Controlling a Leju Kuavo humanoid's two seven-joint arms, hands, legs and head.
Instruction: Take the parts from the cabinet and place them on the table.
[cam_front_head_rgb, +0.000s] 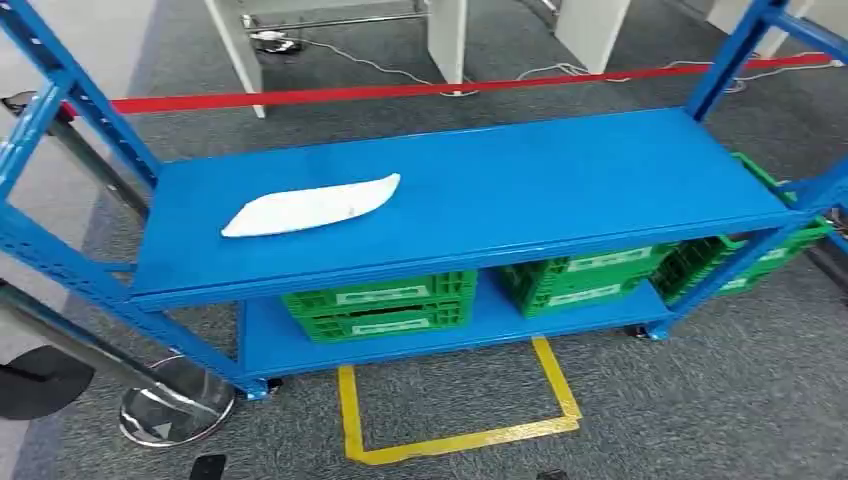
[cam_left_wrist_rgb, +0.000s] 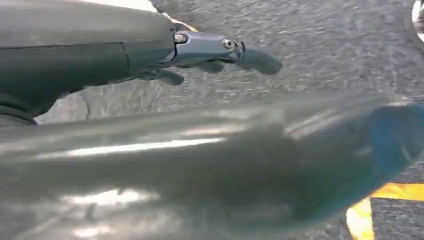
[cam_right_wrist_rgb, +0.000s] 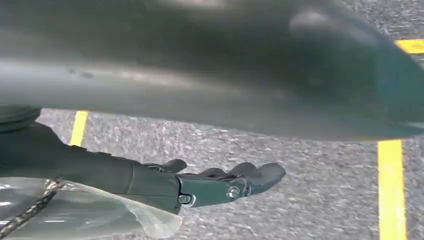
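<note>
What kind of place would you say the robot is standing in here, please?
Probably a workshop or warehouse test area: a blue metal shelving rack holds green plastic crates on its lower shelf, yellow floor tape marks a standing spot on grey carpet, and a red barrier belt cordons off the space.

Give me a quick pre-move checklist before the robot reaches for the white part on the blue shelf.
1. White flat bagged part alone on the blue metal shelf: ok.
2. Left hand holds nothing, fingers extended: ok.
3. Right hand holds nothing: ok.
4. Hands raised to shelf height: not ok, both hang over grey carpet.
5. Robot squared to the yellow floor tape: cannot tell.
</note>
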